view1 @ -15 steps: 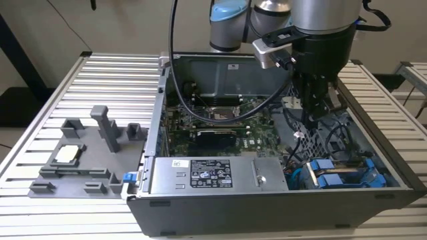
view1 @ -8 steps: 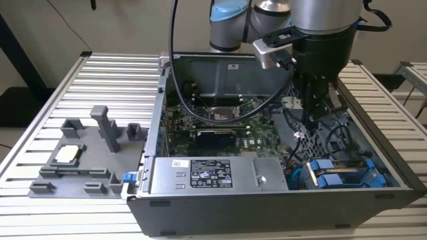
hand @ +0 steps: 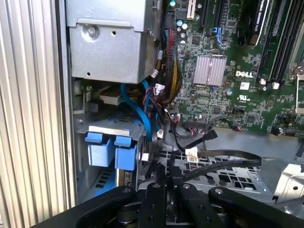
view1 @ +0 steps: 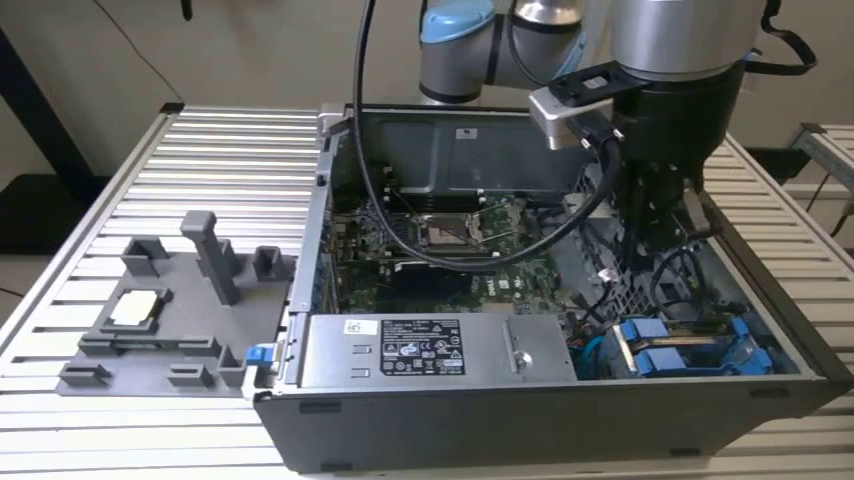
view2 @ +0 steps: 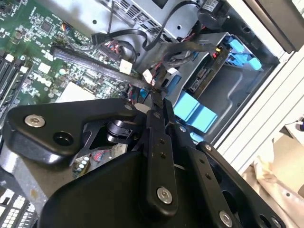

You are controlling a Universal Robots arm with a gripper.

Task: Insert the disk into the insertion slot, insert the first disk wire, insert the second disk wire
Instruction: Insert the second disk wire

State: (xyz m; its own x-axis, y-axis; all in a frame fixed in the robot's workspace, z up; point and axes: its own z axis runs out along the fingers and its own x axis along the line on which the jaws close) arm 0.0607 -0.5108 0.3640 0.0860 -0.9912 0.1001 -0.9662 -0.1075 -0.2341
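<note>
Blue-railed insertion slot [view1: 687, 350] just beside, below black gripper [view1: 661, 235] | fingers pressed together, pinching thin black wire [hand: 216, 164] | grey metal cage.

An open grey computer case [view1: 534, 420] lies on a ribbed aluminium table [view1: 200, 160], with its green motherboard [view1: 441, 265] and a labelled grey power-supply box [view1: 434, 350] exposed. The robot arm [view1: 674, 60] reaches down into the case on the exterior view's right, its black gripper [view1: 658, 235] low among dark cables [view1: 587, 215], above the blue-railed drive cage [view1: 687, 350]. On the exterior view's left, a grey plastic fixture tray [view1: 167, 310] rests on the table.
</note>
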